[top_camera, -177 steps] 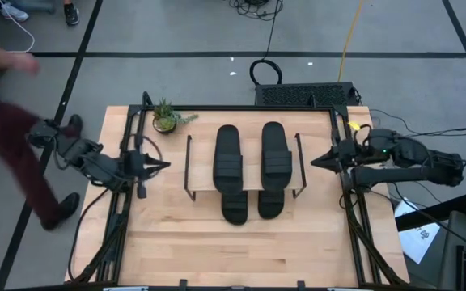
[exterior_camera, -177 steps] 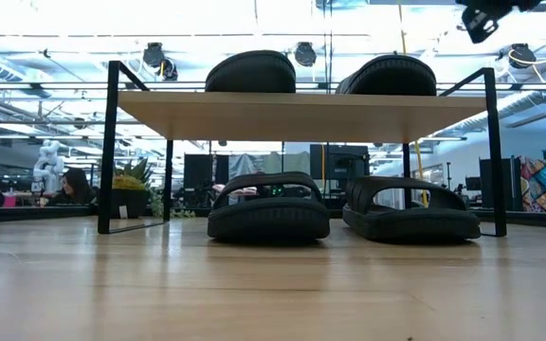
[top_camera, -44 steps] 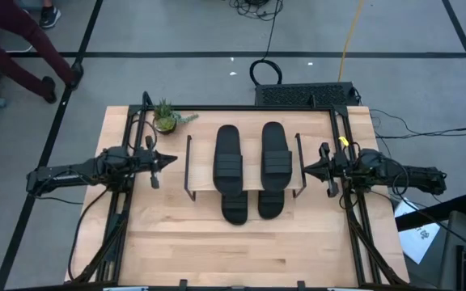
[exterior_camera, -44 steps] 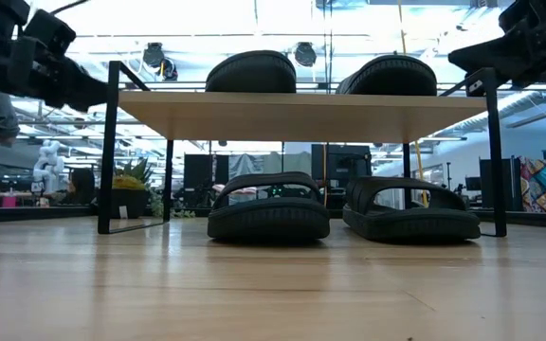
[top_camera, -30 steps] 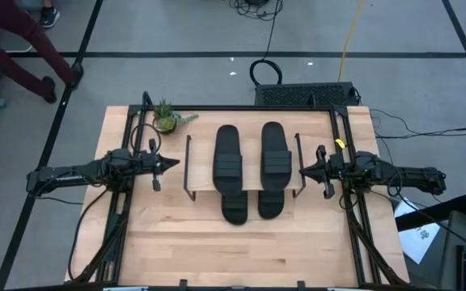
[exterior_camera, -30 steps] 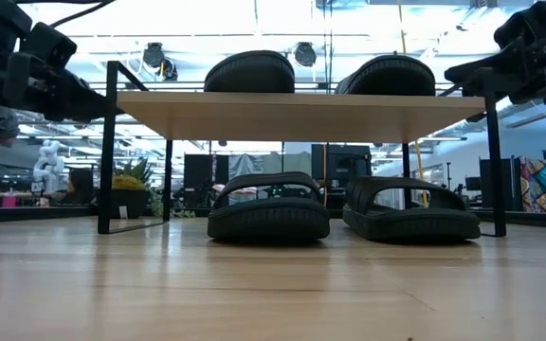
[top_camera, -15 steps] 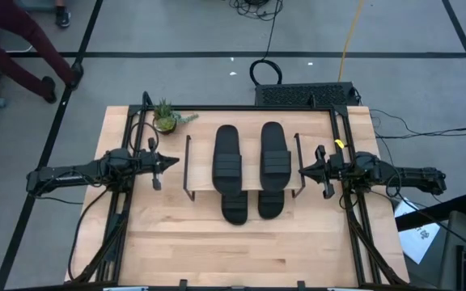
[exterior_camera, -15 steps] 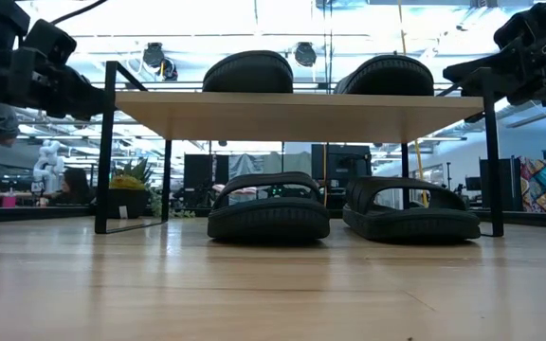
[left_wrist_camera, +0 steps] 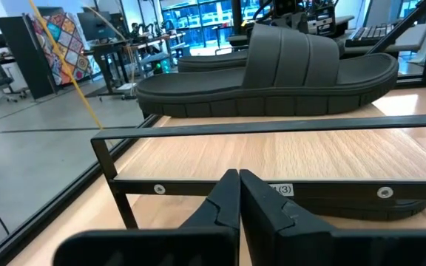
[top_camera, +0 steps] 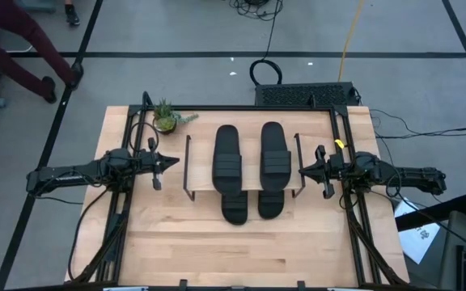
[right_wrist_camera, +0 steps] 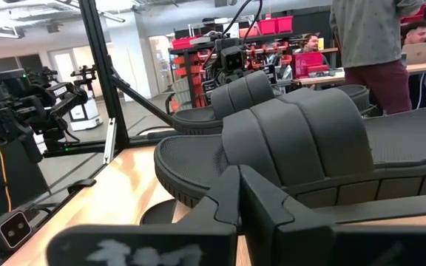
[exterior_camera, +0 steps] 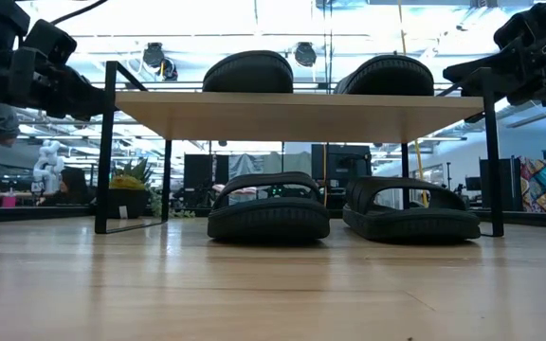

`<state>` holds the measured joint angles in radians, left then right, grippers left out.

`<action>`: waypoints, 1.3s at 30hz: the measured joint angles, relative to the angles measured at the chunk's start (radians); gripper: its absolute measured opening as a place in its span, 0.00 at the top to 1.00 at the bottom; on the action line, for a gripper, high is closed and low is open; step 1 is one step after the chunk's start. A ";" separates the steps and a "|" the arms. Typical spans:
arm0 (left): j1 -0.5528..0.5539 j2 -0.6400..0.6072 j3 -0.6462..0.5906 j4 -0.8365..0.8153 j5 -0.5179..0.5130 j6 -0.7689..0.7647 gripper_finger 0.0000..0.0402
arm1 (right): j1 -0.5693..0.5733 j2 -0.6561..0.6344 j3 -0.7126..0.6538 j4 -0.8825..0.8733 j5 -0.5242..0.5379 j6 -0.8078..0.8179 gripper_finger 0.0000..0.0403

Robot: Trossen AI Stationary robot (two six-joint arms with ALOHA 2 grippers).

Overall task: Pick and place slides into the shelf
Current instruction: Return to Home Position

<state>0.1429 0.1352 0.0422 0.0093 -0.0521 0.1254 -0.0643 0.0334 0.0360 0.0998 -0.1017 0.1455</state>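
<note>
High view, from the left: the left gripper (top_camera: 171,162) hovers over the tabletop (top_camera: 217,250), just beside the left end frame of the shelf (top_camera: 203,166), and points toward it. The left wrist view shows its jaws pressed together with nothing between them. Near it, at the far side of the tabletop, stands a small potted plant (top_camera: 166,120).

In the middle is the shelf, and all four slides are in it. The two upper slides (top_camera: 227,158) lie side by side on the plank. The two lower slides (exterior_camera: 268,213) stand on the tabletop under the plank, and their ends come out at the near side.

On the right, the right gripper (top_camera: 302,170) is at the right end frame and also points inward. We cannot tell if it touches the frame. In the right wrist view its jaws are closed together and empty.

We judge that the placing is finished and that the step in hand is the return of both arms to rest. The next move, in our opinion, asks each arm to pull outward, clear of the wire legs, because a knock could shift the shelf.
</note>
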 joint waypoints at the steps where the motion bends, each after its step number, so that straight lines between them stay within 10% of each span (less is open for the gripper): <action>1: 0.000 0.000 0.000 0.000 0.000 0.000 0.98 | 0.000 0.000 0.000 0.000 0.000 0.000 1.00; 39: 0.000 0.000 0.000 -0.001 0.000 0.000 0.94 | 0.000 0.000 -0.002 0.001 0.000 0.000 1.00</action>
<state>0.1429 0.1352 0.0422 0.0086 -0.0525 0.1257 -0.0643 0.0334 0.0345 0.1009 -0.1017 0.1452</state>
